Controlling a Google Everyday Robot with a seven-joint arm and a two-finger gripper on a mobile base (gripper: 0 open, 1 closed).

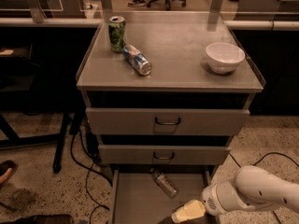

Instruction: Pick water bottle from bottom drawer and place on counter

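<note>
Water bottle (164, 183) – where is it lying right now?
– It is lying on its side on the grey floor of the bottom drawer (133, 202), which is standing pulled out. The bottle is sitting toward the drawer's 12 o'clock end, with its cap pointing to about 11 o'clock.
– And the gripper?
– The gripper (181, 215) is hanging low over the drawer's 5 o'clock corner, near the bottle's base, with the white arm (261, 195) reaching in from 4 o'clock. Whether the claw is standing apart or together, I am not managing to tell.
– What is sitting on the counter (187, 36)?
– A green can (117, 33) is standing upright at 10 o'clock, a blue-and-silver can (138, 59) is lying on its side just beside it, and a white bowl (224, 57) is resting at 3 o'clock
</note>
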